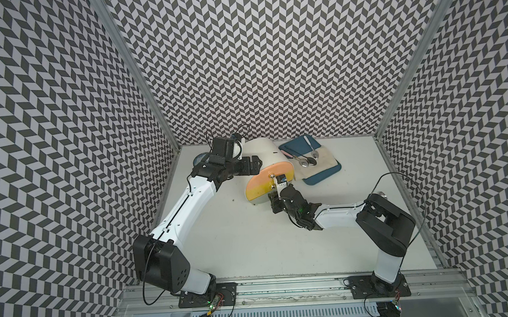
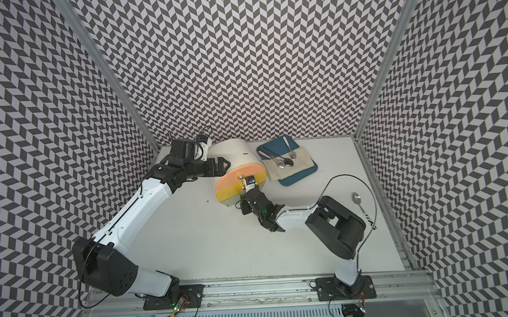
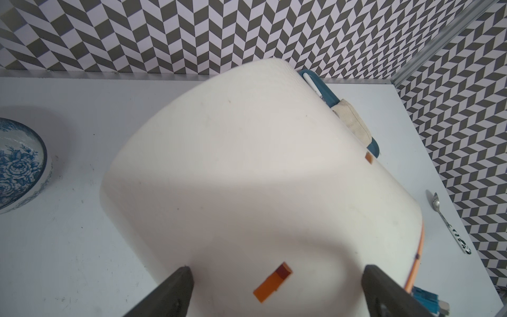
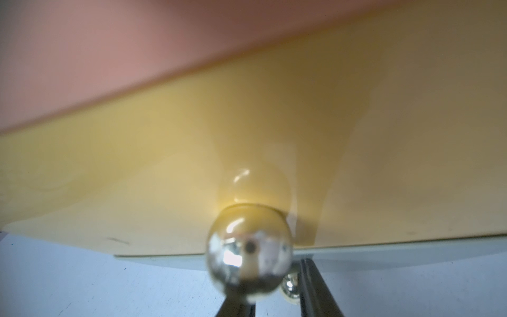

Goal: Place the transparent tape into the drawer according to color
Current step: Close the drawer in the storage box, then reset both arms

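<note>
At the front of the drawer unit: the right claw is set low against the face, beneath the pink drawer and the yellow drawer, placed where a knob can be drawn straight outward.
Right claw, state: its fingers stand narrow with a small knob between them. The yellow drawer's large knob hides one pad, so a true pinch cannot be confirmed.
Left claw: the left claw is released and spread wide across the unit's white shell. This is judged a brace, so the unit does not slide when a drawer is pulled; contact cannot be told.
Drawers: all fronts appear flush, none open.
Tape: the transparent tape is not visible in any view, and its whereabouts cannot be stated.
Table: the table also carries a blue tray with cloth and spoons just beside the unit, a loose spoon and a flowered bowl. None of these belongs to the task.
Step in hand: judged drawer opening, ahead of any sorting.
</note>
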